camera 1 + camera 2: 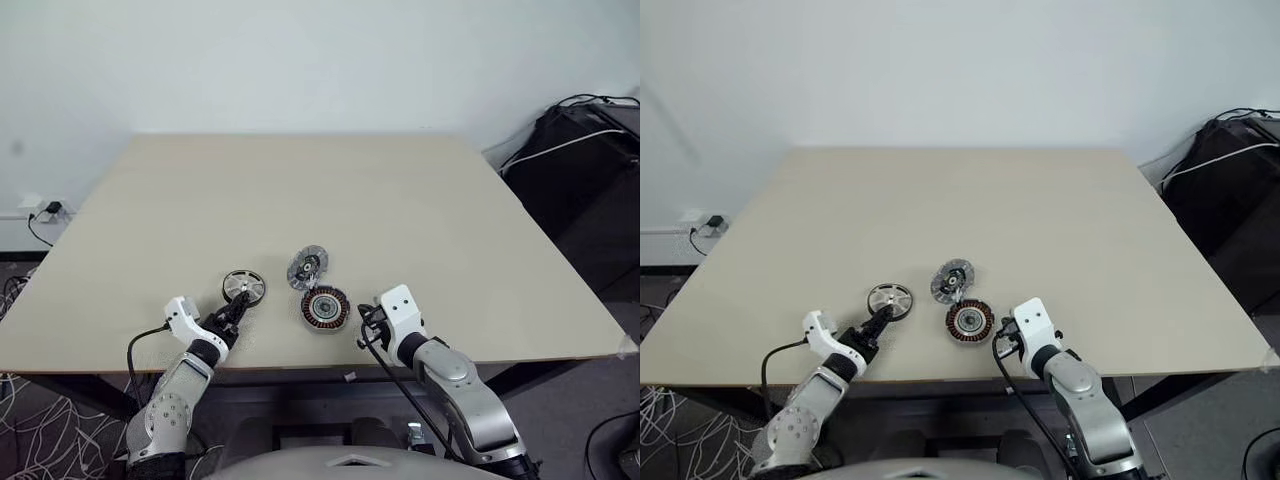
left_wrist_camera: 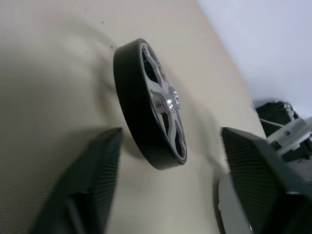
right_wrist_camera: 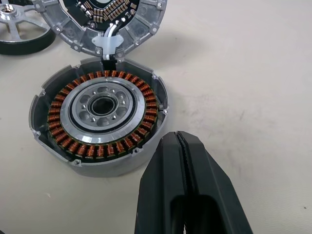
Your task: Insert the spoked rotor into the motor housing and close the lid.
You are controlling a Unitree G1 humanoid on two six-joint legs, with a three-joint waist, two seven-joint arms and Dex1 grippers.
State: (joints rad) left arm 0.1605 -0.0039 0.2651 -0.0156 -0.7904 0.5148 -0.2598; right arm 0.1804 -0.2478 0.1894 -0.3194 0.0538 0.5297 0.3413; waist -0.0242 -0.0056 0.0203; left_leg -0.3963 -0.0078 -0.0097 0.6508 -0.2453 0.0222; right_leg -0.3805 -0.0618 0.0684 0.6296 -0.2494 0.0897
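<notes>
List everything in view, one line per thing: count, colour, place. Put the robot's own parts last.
table: one, beige, fills the middle of the head views.
spoked rotor: one, silver spokes with dark rim, near the table's front edge, left of the housing, just ahead of the left gripper.
motor housing: one, grey shell with copper-brown windings, front centre of the table, open.
lid: one, grey, tilted up just behind the housing, joined to it by a white connector.
bag with cables: one, black, on the floor to the right of the table.
power strip: one, white, by the wall at left.
left gripper: one, black, jaws apart either side of the rotor.
right gripper: one, black, jaws shut, beside the housing.
</notes>
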